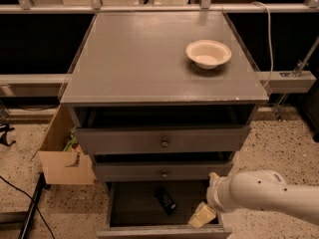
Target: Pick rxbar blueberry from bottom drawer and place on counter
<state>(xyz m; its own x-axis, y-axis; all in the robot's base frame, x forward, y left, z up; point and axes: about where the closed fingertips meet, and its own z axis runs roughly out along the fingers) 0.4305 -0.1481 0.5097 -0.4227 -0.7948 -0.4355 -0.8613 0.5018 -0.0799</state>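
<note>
1. The bottom drawer (134, 210) stood pulled out beneath two shallower drawers (162, 141), which left its dark inside open from above, presumably so that the arm could reach in.
2. The snack bar (166, 201) lay flat on the drawer floor, near the middle and turned at a slant, touching nothing else that I could see.
3. The white arm (264, 193) came in from the right and bent downward, putting the pincer (202, 216) low at the drawer's front right corner, just over the rim.
4. The bar lay to the left of the pincer and a little farther back, near but clearly apart from it. The pincer was not grasping the bar; it was fully open.
5. By my judgement, the reach was only half made: the pincer needed to travel left and inward before any grasp.
6. The surface (139, 59) above carried only a pale bowl (208, 54) at its right rear, leaving broad bare room for the bar.
7. A cardboard box (62, 166) sat on the floor left of the cabinet, away from the arm's path.
</note>
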